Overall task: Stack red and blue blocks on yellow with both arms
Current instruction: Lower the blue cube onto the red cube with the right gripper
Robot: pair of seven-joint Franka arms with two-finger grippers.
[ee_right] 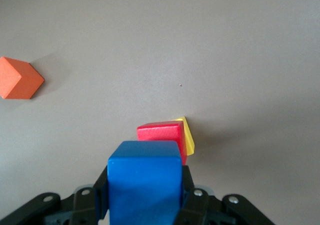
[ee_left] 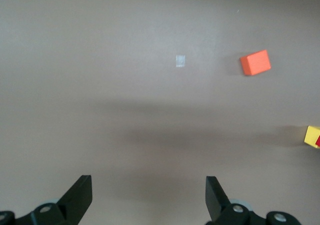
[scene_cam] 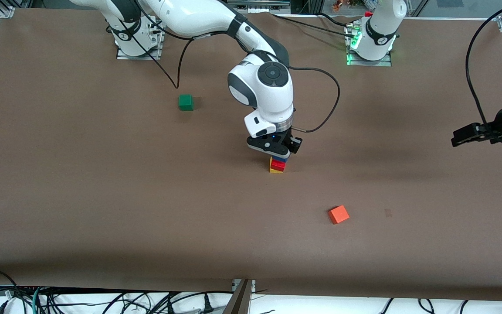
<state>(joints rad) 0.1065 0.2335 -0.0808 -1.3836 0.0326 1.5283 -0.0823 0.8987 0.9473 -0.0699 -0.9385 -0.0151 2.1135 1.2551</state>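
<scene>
Two cubes already stand mid-table, red block (ee_right: 161, 133) on yellow (ee_right: 187, 135); the right gripper (ee_right: 145, 200) pinches the light, rigid blue block (ee_right: 145, 177) by opposite faces over them. Left gripper (ee_left: 149, 195) travels spread.

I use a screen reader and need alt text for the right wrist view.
The right claw holds a blue block just above a red block, which sits on a yellow block. An orange block lies apart on the brown table.
</scene>
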